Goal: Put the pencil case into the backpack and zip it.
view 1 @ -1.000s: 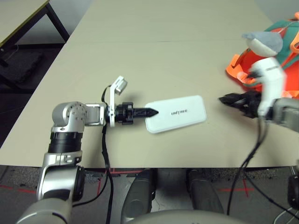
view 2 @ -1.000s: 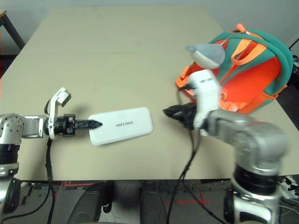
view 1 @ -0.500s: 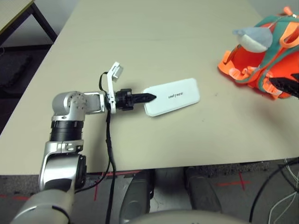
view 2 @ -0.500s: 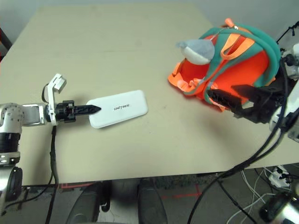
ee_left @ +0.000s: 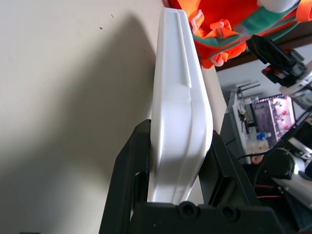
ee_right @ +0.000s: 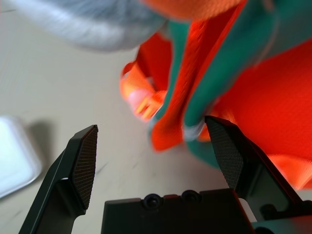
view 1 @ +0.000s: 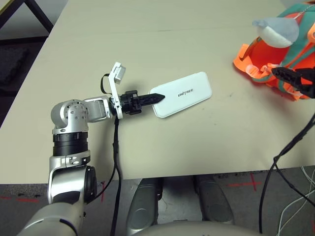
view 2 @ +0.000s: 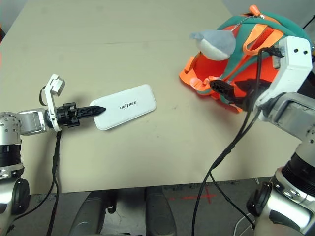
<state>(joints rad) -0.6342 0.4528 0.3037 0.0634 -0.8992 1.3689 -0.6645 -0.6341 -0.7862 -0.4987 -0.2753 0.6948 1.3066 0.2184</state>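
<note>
The white pencil case [view 1: 183, 94] with black lettering is held just above the beige table [view 2: 123, 44], left of centre. My left gripper [view 1: 156, 97] is shut on its left end; in the left wrist view the case [ee_left: 178, 107] sits clamped between both black fingers [ee_left: 127, 175]. The teal and orange backpack [view 2: 246, 61] lies at the far right, with a grey plush charm [view 2: 215, 43] on top. My right gripper [view 2: 219, 87] stands open at the backpack's near-left edge, its fingers [ee_right: 83, 161] spread around an orange and teal strap [ee_right: 192, 122] without closing on it.
Bare tabletop lies between the case and the backpack [view 1: 231, 113]. The table's front edge [view 2: 147, 184] runs close below the arms. Black cables [view 2: 221, 157] hang from my right arm over that edge. A dark table leg [view 1: 37, 12] shows at the far left.
My right gripper swung away from the table beside the case to the backpack and opened wide. The left gripper kept its hold on the case. The camera shifted.
</note>
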